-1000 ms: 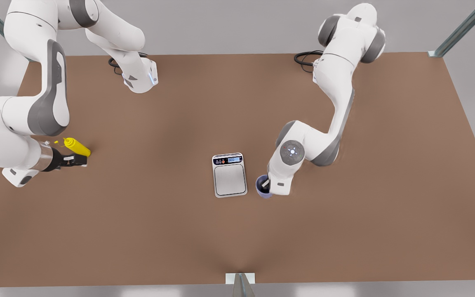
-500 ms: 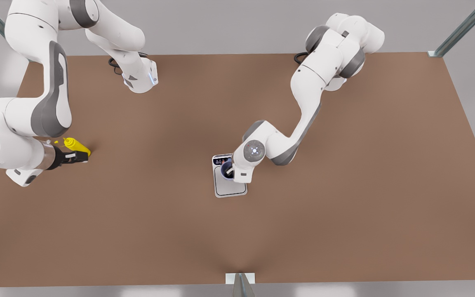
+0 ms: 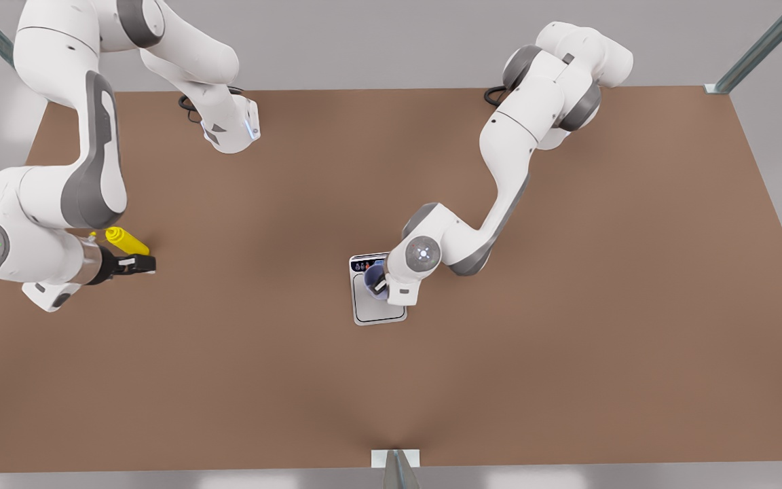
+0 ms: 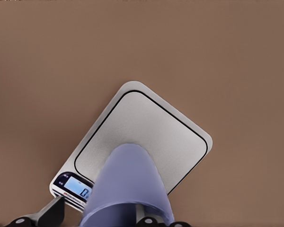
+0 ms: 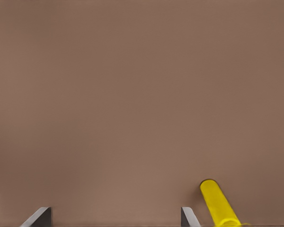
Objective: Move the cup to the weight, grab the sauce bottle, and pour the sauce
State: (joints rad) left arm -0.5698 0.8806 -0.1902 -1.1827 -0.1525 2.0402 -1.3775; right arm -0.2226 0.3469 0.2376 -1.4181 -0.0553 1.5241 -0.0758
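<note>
Lavender-blue and tapered, the small plastic cup (image 3: 375,280) is over the display end of the weight (image 3: 379,305), the flat silver-grey kitchen scale with a dark-outlined plate and a black display strip. We have released it from our left gripper (image 3: 379,284), the one on the arm at the front view's right. From the left wrist view the cup (image 4: 128,189) stands loose at our open fingers with the scale's plate (image 4: 146,137) spread beneath it. We judge the first step done: the cup has reached the scale and we have let it go.

Our left jaws are open at the cup's wall, one dark finger (image 4: 52,213) showing beside it, with a clear gap between them.

Picking up the sauce bottle and pouring are both left to do. The bright yellow squeeze bottle (image 3: 126,240) with its narrow pointed nozzle lies on its side on the brown table (image 3: 567,353), well apart from the scale, at the front view's left. Our right gripper (image 3: 134,264) sits just beside it, not around it. In the right wrist view the two fingertips (image 5: 188,218) stand wide apart with bare table between them, and the yellow bottle (image 5: 217,201) lies just outside one of them. These jaws are open and hold nothing.
</note>
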